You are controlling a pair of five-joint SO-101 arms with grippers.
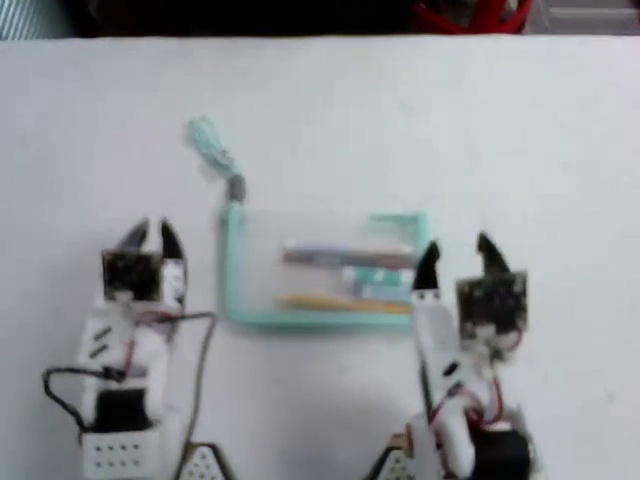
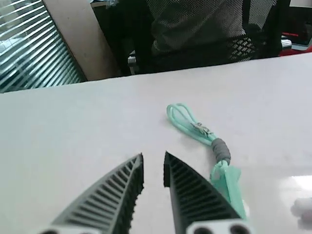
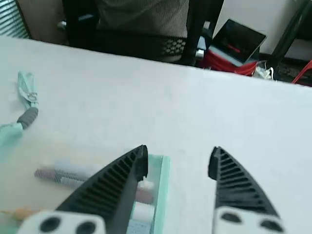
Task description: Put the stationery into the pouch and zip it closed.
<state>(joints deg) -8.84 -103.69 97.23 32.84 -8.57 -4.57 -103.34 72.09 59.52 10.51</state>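
A clear pouch with mint-green edging (image 1: 232, 270) lies flat mid-table. Within its outline lie a grey-purple pen (image 1: 340, 254), a yellow pencil (image 1: 340, 302) and a small white-and-teal item (image 1: 378, 283). A mint strap (image 1: 208, 142) trails from the pouch's far-left corner. My left gripper (image 1: 151, 234) hovers left of the pouch, fingers slightly open and holding nothing; its wrist view shows the strap (image 2: 187, 122) and pouch corner (image 2: 228, 181) beside its fingers (image 2: 190, 195). My right gripper (image 1: 458, 250) stands open at the pouch's right end, one finger (image 3: 117, 180) over the pouch edge (image 3: 161, 195).
Cables hang from both arm bases at the near edge. The table's far edge runs along the back, with a chair and a red object (image 3: 234, 48) behind it. White tabletop stretches to the far left and far right of the pouch.
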